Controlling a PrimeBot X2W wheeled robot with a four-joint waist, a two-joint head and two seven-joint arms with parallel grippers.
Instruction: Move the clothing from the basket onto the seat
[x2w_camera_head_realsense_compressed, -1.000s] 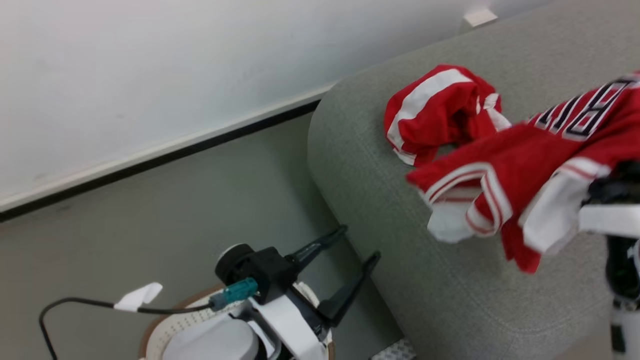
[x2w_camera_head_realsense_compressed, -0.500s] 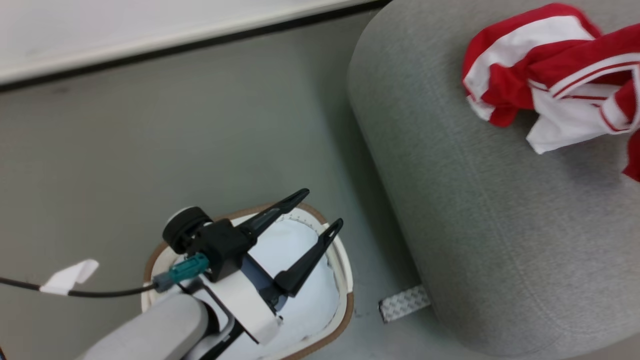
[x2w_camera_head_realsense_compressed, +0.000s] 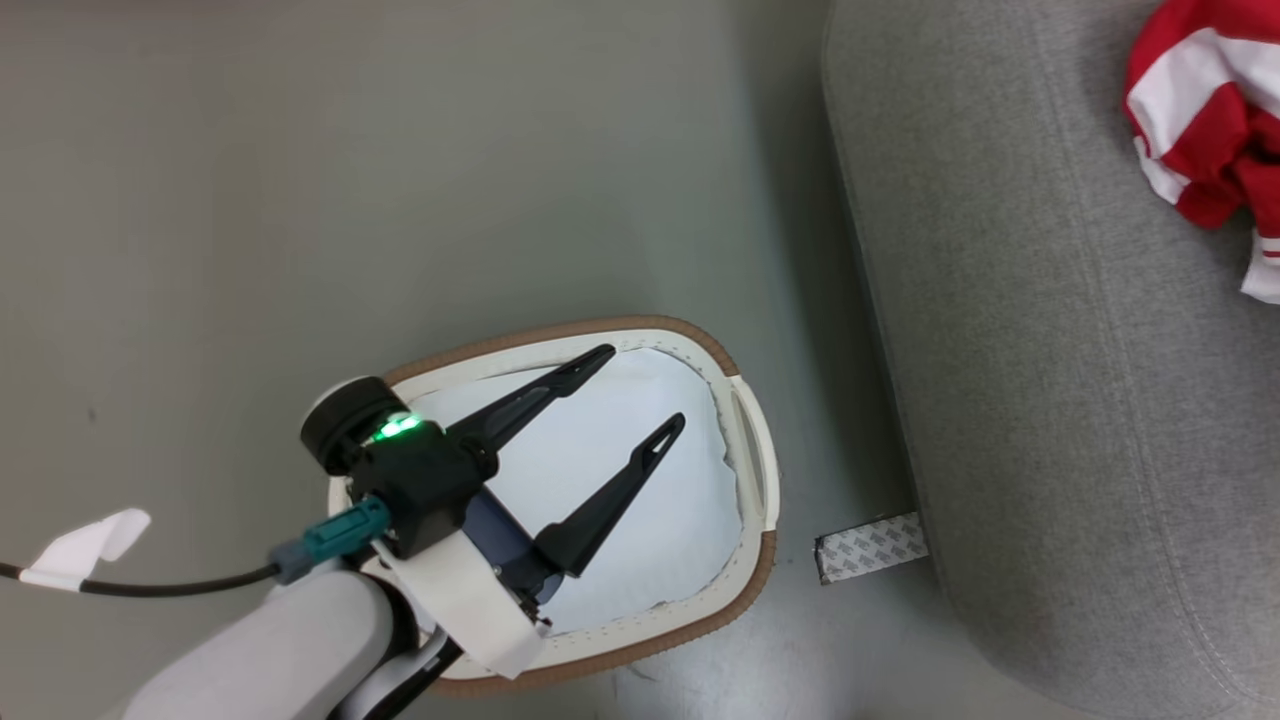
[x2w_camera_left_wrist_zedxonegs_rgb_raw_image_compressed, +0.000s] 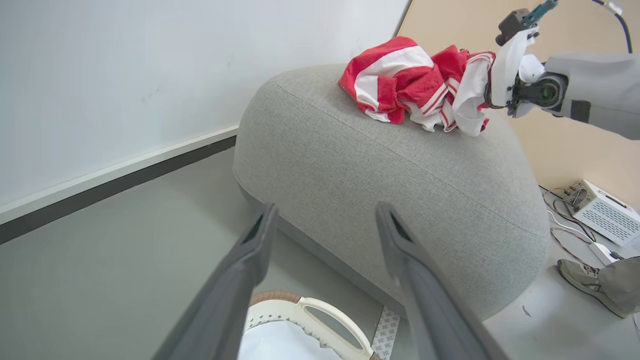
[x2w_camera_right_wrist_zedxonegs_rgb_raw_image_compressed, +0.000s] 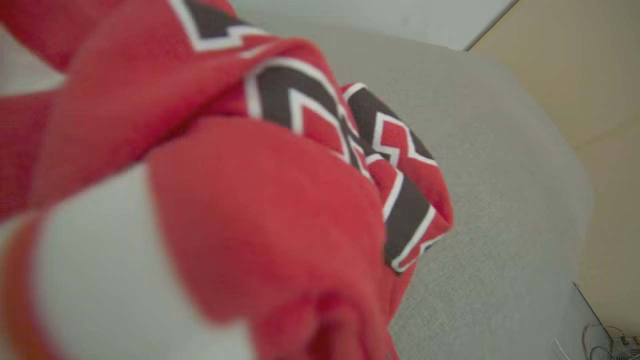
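While one basket (x2w_camera_head_realsense_compressed: 745, 450) stands on the floor (x2w_camera_head_realsense_compressed: 400, 200) beside the one grey seat (x2w_camera_head_realsense_compressed: 1050, 350), the clothing (x2w_camera_left_wrist_zedxonegs_rgb_raw_image_compressed: 400, 80) lies bunched on the seat's top, bright red with broad white stripes and black-and-white number patches; its pieces cannot be counted; of two claws, the left claw (x2w_camera_head_realsense_compressed: 645, 386) hangs spread above the basket; the right claw (x2w_camera_left_wrist_zedxonegs_rgb_raw_image_compressed: 492, 86) pinches the clothing's edge.
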